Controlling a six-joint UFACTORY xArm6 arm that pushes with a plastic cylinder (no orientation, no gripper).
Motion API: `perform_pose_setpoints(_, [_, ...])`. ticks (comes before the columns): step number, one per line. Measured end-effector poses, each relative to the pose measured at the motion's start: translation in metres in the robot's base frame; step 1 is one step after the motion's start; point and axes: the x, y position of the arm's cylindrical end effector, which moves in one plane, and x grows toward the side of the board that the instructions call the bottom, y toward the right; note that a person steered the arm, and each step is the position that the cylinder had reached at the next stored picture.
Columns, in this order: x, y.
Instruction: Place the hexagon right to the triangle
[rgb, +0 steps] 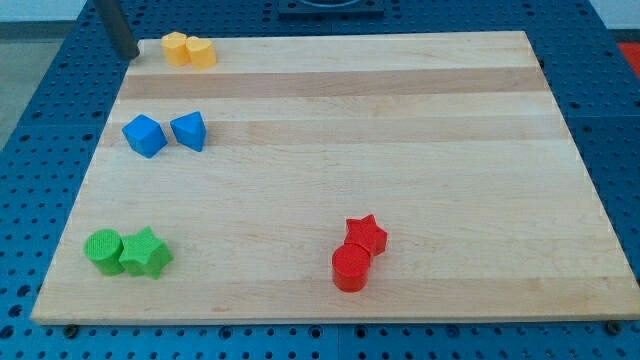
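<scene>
Two yellow blocks sit touching at the board's top left: the left one looks like the hexagon, and the shape of the right one is unclear. Below them a blue triangle lies just right of a blue cube-like block. My tip is at the board's top left corner, a short way left of the yellow hexagon and apart from it.
A green cylinder and a green star touch at the bottom left. A red star and a red cylinder touch at the bottom middle. The wooden board lies on a blue perforated table.
</scene>
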Motion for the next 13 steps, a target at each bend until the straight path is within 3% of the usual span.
perform_pose_setpoints(1, [-0.012,0.025])
perform_pose_setpoints(5, [0.038,0.129])
perform_pose_setpoints(10, [0.112,0.151])
perform_pose_setpoints(13, [0.113,0.179])
